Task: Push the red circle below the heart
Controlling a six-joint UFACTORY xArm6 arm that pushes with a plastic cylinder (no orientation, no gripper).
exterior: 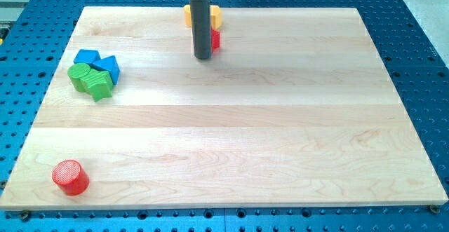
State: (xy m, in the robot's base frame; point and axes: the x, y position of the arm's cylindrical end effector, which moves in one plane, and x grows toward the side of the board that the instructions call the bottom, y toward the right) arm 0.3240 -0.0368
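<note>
The red circle [69, 176], a short cylinder, stands near the board's bottom left corner. A yellow block [214, 15], its shape partly hidden by the rod, sits at the top edge of the board. A red block [215, 39] lies just below it, also mostly hidden, so I cannot tell its shape. My tip [203, 56] rests on the board at the top centre, right next to that red block's left side and far from the red circle.
A cluster at the view's left holds two blue blocks [87, 57] [107, 66], a green block [81, 75] and a green star-like block [100, 83]. The wooden board [238, 141] lies on a blue perforated table.
</note>
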